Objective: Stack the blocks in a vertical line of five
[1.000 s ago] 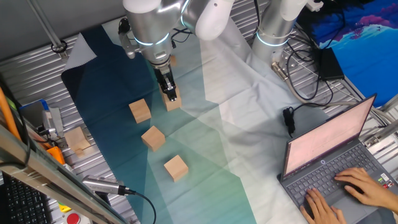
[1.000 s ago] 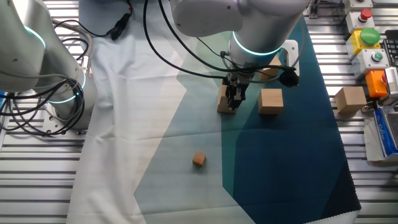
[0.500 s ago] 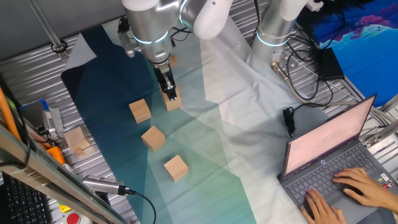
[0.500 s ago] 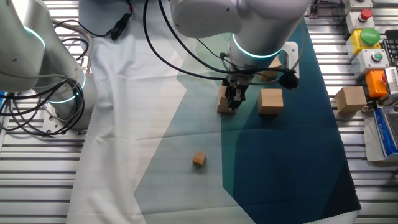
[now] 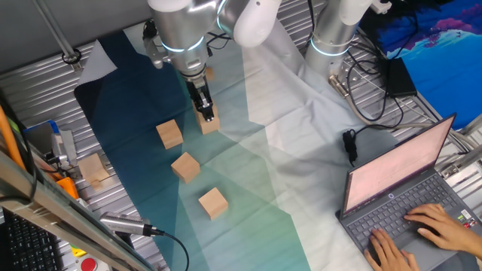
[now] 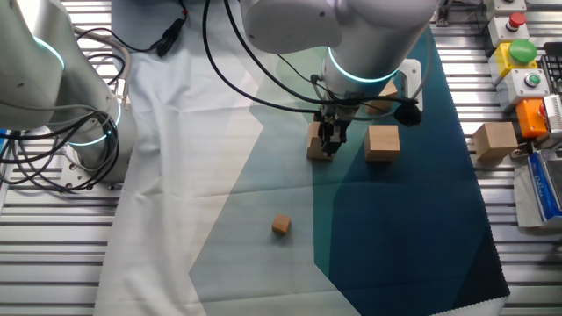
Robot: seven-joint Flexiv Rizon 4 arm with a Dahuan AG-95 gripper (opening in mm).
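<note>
Four blocks lie on the teal cloth: one at the middle left [image 5: 169, 134], one below it [image 5: 185, 166], one nearest the front [image 5: 213, 203], and one under the arm [image 5: 210, 121]. My gripper [image 5: 205, 113] is down on this last block [image 6: 315, 140], resting on the cloth, with its dark fingers [image 6: 331, 139] shut on it. In the other fixed view a second block [image 6: 383, 142] sits just right of it, and a third [image 6: 380, 104] is half hidden behind the arm. A fifth block [image 5: 94, 169] [image 6: 495, 140] rests off the cloth on the metal table.
A much smaller wooden cube [image 6: 280, 226] lies alone on the pale part of the cloth. A second robot base [image 5: 331, 38] with cables stands at the back. A person types on a laptop [image 5: 399, 196] at the right. Button boxes [image 6: 525, 79] line the table edge.
</note>
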